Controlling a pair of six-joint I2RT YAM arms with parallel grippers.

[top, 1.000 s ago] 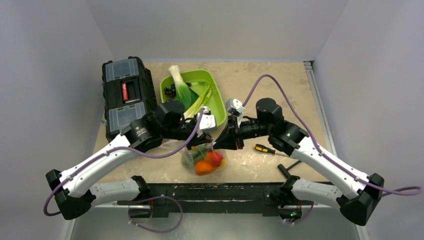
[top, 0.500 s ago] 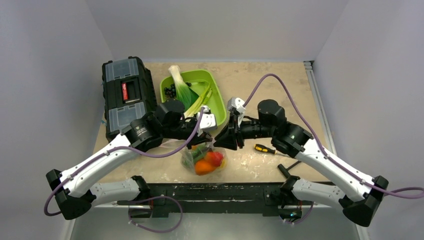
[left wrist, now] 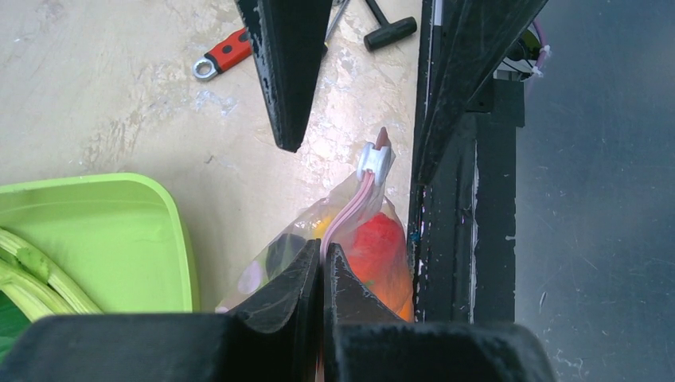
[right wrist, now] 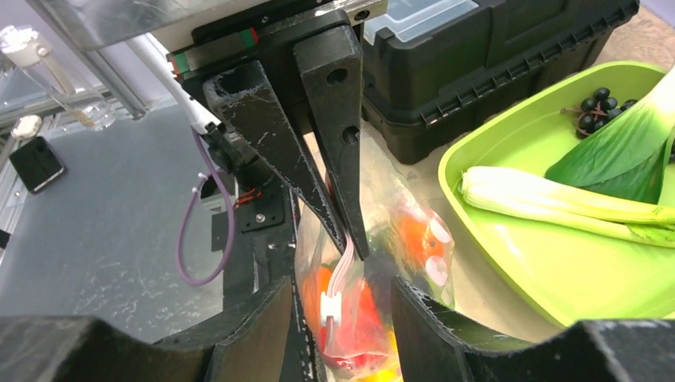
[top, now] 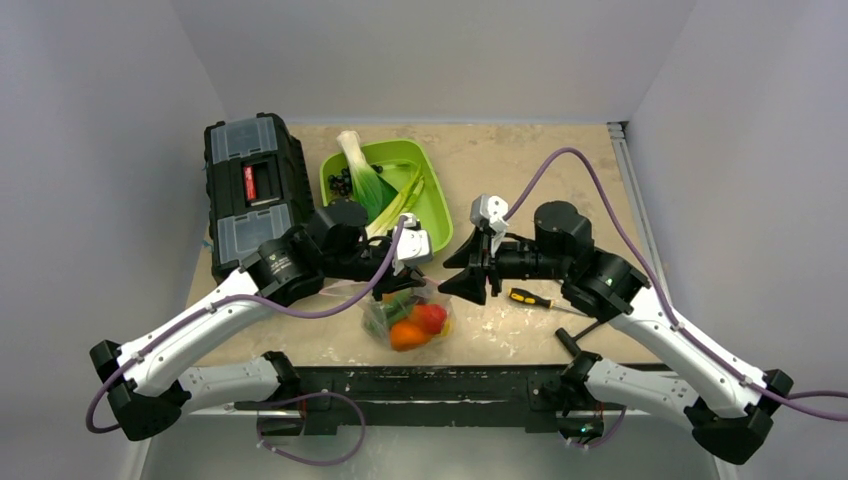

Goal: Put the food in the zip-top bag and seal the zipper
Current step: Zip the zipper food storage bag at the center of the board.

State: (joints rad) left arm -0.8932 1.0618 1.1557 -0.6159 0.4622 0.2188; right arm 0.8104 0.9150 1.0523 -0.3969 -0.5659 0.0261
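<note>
Pinching the pink zipper (left wrist: 350, 211) near one end, my left gripper (left wrist: 322, 263) had its fingers (left wrist: 286, 286) pressed together on the strip; my right gripper (right wrist: 338, 290) hung spread wide, tips flanking the white slider (left wrist: 374, 159). The bag (top: 400, 318), packed with food (top: 408, 335), slumped by the near edge of the table (top: 500, 330). I judged it light, floppy and slick, best gripped by its stiffer strip.
</note>
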